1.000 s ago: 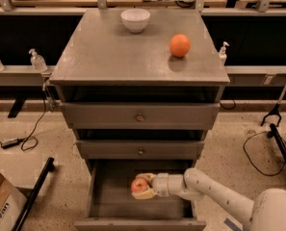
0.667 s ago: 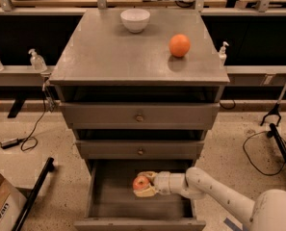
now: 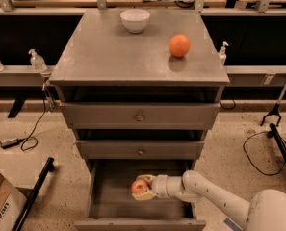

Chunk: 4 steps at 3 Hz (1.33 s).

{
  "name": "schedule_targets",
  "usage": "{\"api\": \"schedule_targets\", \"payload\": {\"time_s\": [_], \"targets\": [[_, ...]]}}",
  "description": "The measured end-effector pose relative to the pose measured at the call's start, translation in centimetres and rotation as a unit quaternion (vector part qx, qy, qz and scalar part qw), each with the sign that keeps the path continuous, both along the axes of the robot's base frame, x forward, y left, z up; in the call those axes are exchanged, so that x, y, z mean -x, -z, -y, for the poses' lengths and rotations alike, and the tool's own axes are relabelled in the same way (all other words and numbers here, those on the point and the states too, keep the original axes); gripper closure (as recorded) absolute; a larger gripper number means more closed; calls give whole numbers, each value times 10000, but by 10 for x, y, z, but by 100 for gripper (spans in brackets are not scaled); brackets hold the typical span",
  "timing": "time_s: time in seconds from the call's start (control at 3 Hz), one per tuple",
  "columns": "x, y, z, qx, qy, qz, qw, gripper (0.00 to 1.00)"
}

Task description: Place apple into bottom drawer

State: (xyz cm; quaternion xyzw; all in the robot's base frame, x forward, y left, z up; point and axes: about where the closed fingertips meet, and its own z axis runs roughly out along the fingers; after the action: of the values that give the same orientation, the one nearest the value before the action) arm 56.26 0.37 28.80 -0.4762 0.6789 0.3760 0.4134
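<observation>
The bottom drawer (image 3: 109, 196) of the grey cabinet is pulled open, a wide shallow tray. My gripper (image 3: 141, 187) reaches in from the right and is shut on the apple (image 3: 138, 186), a small red fruit with yellowish patches. The apple sits low inside the drawer, near its middle; I cannot tell whether it touches the drawer floor. My white arm (image 3: 214, 198) stretches from the lower right corner across the drawer's right side.
On the cabinet top (image 3: 94, 57) stand a white bowl (image 3: 135, 19) at the back and a smooth orange fruit (image 3: 179, 45) at the right. The two upper drawers (image 3: 138, 115) with brass knobs are closed. A cardboard box (image 3: 0, 206) and a black bar (image 3: 34, 194) lie on the floor at left.
The gripper with the apple has shifted slightly lower and a touch to the left inside the bottom drawer. Nothing else has moved.
</observation>
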Motion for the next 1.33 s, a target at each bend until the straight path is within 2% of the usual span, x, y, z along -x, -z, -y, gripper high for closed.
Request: {"api": "schedule_targets", "payload": {"time_s": [0.33, 0.67, 1.33], "targets": [[-1, 31, -4, -32, -30, 144, 9999, 100], [-6, 72, 0, -5, 85, 121, 9999, 81], [-14, 140, 13, 54, 501, -270, 9984, 35]]}}
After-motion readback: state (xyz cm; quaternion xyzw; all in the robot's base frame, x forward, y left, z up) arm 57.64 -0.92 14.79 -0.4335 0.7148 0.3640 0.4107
